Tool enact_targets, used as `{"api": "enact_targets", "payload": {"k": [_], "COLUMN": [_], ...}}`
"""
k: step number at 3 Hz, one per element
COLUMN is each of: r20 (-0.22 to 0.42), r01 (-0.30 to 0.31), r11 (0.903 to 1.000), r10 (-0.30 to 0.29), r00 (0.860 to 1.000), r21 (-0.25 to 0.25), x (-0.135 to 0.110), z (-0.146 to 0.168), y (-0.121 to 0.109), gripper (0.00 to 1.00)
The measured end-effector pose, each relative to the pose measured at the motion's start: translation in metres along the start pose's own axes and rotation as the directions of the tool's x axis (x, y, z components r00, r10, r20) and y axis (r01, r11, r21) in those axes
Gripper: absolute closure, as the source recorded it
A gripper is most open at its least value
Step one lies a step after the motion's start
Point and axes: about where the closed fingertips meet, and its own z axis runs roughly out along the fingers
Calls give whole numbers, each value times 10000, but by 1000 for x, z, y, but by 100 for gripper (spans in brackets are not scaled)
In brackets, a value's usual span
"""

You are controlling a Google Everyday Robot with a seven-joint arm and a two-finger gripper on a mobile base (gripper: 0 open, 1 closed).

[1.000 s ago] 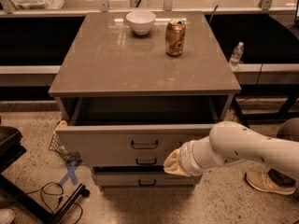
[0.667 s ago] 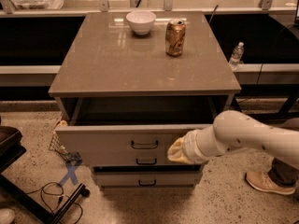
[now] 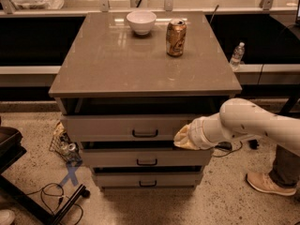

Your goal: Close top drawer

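One pale-yellow gripper (image 3: 184,138) of yours presses the grey-beige top drawer (image 3: 108,127) front's right end; can't tell its grip state.

The top drawer (image 3: 117,127) has slid partway back under the surface (image 3: 140,60), and far less of its inside shows than a second ago. The gripper (image 3: 183,138) has travelled in with it and is now against the front panel, with the handle (image 3: 145,134) to its left.
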Motion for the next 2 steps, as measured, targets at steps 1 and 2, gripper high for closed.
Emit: {"api": "enact_targets", "payload": {"k": [1, 2], "r20": [-133, -164], "r01": [13, 24], "r11": [9989, 9983], "r10": [-7, -14], "r00": [9999, 9999], "r21": [467, 590], "x": [16, 17], "z": [-11, -14], "y": [-46, -55], "gripper": [100, 100]}}
